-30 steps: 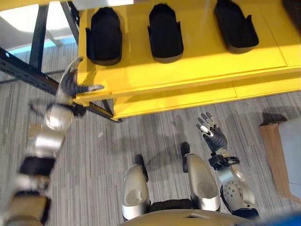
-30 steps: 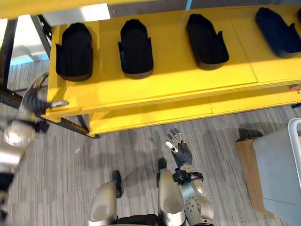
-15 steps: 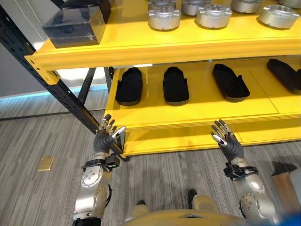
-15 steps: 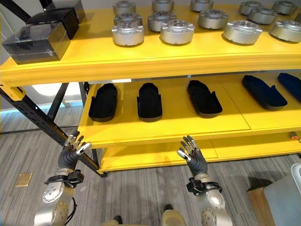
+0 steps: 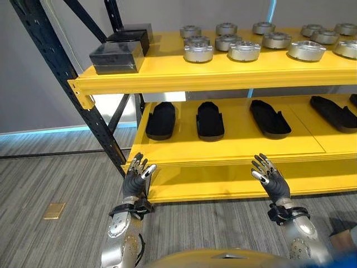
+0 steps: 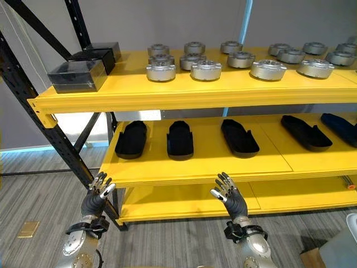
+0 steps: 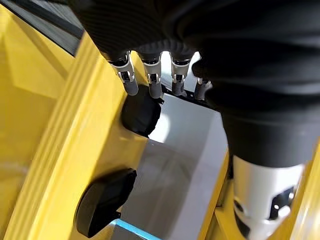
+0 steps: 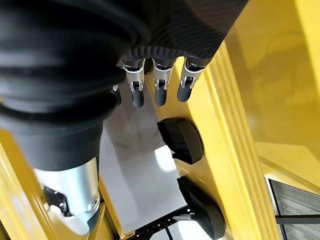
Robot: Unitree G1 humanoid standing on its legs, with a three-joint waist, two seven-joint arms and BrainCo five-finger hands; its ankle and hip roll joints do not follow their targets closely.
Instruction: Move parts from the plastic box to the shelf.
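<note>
You are holding the left hand (image 5: 136, 177) and right hand (image 5: 270, 177) raised with fingers spread and empty before the yellow metal shelf (image 5: 223, 149), already carrying round silver metal parts (image 5: 244, 51) and black moulded parts (image 5: 210, 119), so more fetching from the plastic box looks likely.

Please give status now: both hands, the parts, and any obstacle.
Left hand open, empty. Right hand open, empty. Both raised before yellow shelf. Black parts lie on it. No obstacle.
</note>
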